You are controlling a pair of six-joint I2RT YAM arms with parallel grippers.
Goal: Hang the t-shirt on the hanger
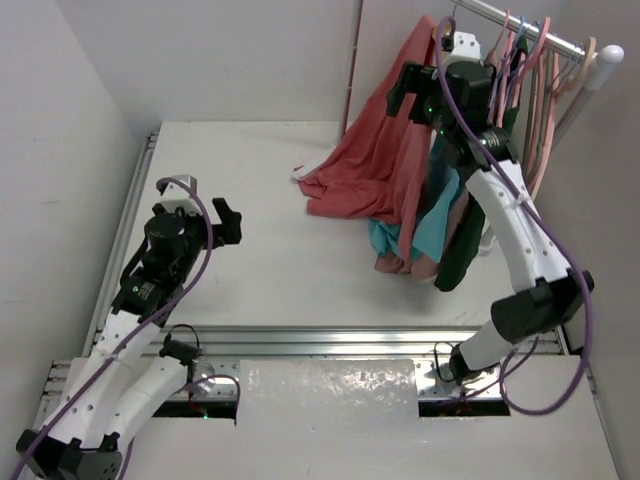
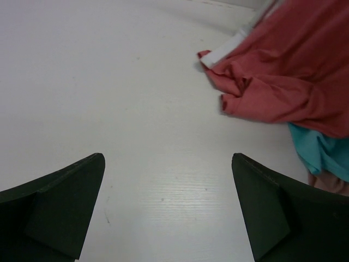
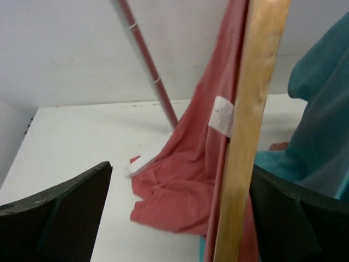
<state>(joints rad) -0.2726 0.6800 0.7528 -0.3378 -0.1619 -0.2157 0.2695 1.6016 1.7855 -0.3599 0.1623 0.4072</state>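
Left end effector [image 2: 168, 158]: fingers spread wide apart, nothing between them. It hovers over bare bench [image 1: 250, 170] at about 9 o'clock in the overhead view.
Right end effector [image 3: 180, 169]: raised up at the rack, out at 1 o'clock. Its fingers stand wide apart and clamp nothing.
Hanger [image 3: 253, 109]: your wrist view shows the wooden arm running steeply up the frame. It passes between the open fingers, close in by the one at 3 o'clock. You cannot tell whether that finger touches the wood.
T-shirt [image 1: 375, 150]: it hangs from high at the rack end and falls down toward 7 o'clock. Its lower part lies crumpled on the bench. Up top the cloth lies right along the hanger's arm, with a white label [image 3: 222, 115] against the wood. You cannot tell whether it sits over both shoulders.
Teal shirt [image 3: 322, 109]: hanging just beside the hanger on its 3 o'clock side, partly under the t-shirt's fall.
Dark green garment [image 1: 462, 255]: it hangs beside the teal one, near your right forearm.
Pink hangers [image 1: 535, 90]: bunched on the rail [image 1: 530, 28] at 1 o'clock, behind the right wrist.
Rack pole [image 3: 147, 65]: slanting across the wrist view, with the t-shirt's edge on the bench by its foot.
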